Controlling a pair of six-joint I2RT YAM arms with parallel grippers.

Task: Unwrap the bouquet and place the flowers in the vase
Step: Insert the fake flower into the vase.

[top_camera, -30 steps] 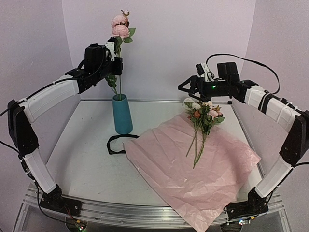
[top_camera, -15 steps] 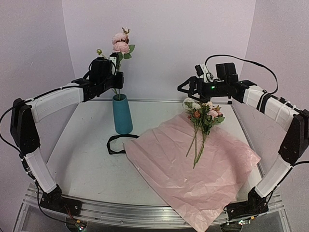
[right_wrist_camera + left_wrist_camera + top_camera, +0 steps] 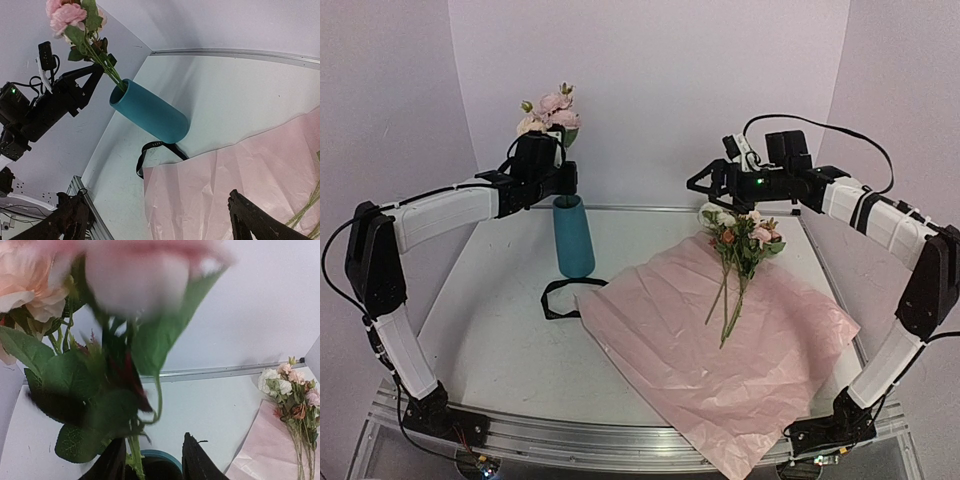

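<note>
Several flowers (image 3: 548, 108) in the vase (image 3: 574, 237)
Left gripper (image 3: 154, 450) parted around their stems — right gripper (image 3: 157, 202) wide, empty.

No readable text, labels, brands, numbers or signs in any view.
</note>
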